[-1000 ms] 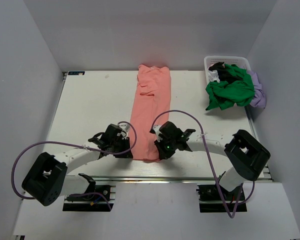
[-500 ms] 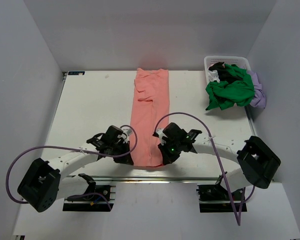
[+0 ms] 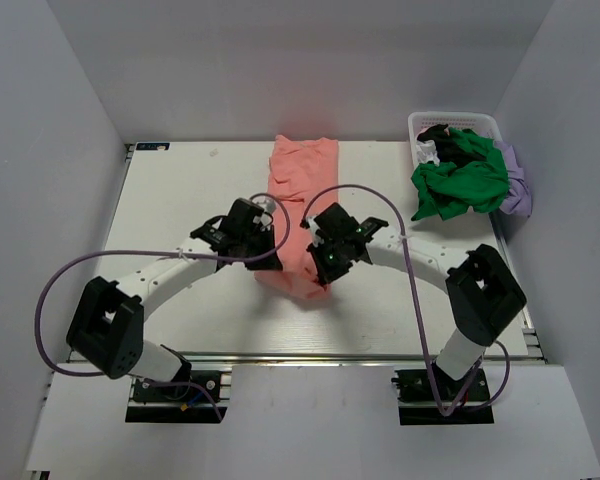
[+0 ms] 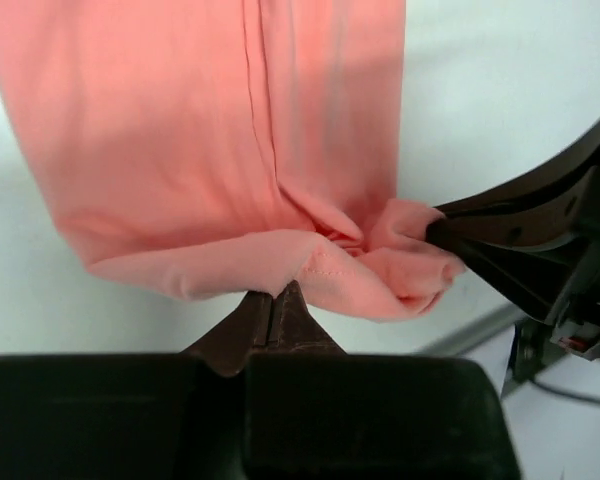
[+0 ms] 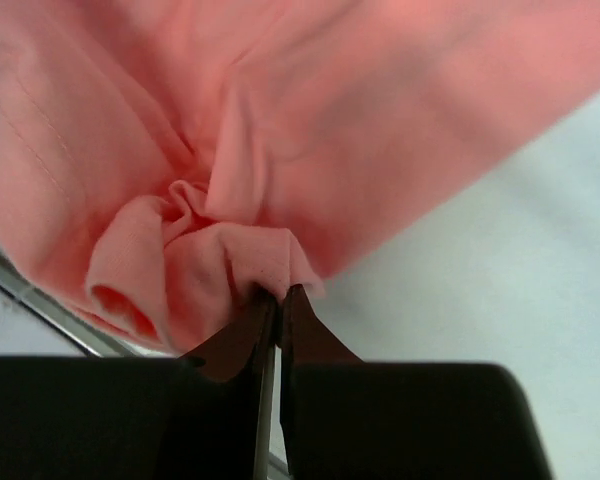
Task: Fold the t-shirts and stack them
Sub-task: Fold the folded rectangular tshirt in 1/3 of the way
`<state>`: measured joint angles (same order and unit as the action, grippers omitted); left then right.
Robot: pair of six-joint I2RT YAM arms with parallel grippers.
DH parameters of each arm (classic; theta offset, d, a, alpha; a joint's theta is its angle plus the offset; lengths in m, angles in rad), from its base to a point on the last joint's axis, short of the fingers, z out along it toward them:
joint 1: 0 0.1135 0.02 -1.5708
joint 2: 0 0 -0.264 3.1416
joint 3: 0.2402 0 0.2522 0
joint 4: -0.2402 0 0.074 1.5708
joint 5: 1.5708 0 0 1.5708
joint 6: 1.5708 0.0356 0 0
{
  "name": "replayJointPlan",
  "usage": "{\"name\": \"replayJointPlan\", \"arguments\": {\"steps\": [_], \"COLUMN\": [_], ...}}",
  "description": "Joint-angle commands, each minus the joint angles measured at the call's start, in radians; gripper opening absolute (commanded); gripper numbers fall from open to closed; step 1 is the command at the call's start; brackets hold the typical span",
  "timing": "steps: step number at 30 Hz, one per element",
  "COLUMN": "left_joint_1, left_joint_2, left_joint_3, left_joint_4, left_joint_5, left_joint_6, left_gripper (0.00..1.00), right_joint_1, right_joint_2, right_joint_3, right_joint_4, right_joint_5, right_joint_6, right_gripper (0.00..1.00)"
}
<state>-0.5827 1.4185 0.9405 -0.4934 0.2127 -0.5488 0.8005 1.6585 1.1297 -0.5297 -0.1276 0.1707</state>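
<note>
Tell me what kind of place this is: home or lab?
Most likely a lab test cell: white table boxed in by plain walls, left arm and right arm bolted at its near edge, left tool and right tool pinching one salmon-pink t-shirt, basket of more shirts.

Salmon-pink t-shirt (image 3: 298,195): long narrow strip, near end held up; other shirts heaped at far right.

The strip ran near to far down the middle of the scene, doubled lengthwise, with wrinkled folds at its far end. Its near end was off the surface and bunched. The left gripper (image 4: 275,300) pinched the stitched hem partway along, the right gripper (image 5: 272,300) a crumpled wad at the right corner, and the cloth sagged in a loose fold between them. The bright green t-shirt (image 3: 460,185) lay crumpled on top of the far-right heap. The lilac one (image 3: 518,185) showed at its right edge and dark cloth (image 3: 436,132) at its far side.
</note>
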Motion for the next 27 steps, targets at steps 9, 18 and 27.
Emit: {"name": "replayJointPlan", "arguments": {"steps": [9, 18, 27], "left_joint_1": [0.125, 0.199, 0.262], "left_joint_2": [0.174, 0.318, 0.474], "left_joint_3": [0.236, 0.362, 0.543], "left_joint_4": [0.133, 0.214, 0.237], "left_joint_5": [-0.079, -0.013, 0.089], "left_joint_6": [0.061, 0.095, 0.116], "left_gripper": [0.00, 0.00, 0.00], "right_joint_1": [-0.159, -0.231, -0.297], "right_joint_2": [0.135, 0.251, 0.392], "right_joint_3": [0.271, 0.476, 0.698], "right_joint_4": [-0.046, -0.056, -0.076], "right_joint_5": [0.029, 0.066, 0.022], "right_joint_6": [-0.048, -0.102, -0.111], "right_gripper": [0.00, 0.00, 0.00]}}
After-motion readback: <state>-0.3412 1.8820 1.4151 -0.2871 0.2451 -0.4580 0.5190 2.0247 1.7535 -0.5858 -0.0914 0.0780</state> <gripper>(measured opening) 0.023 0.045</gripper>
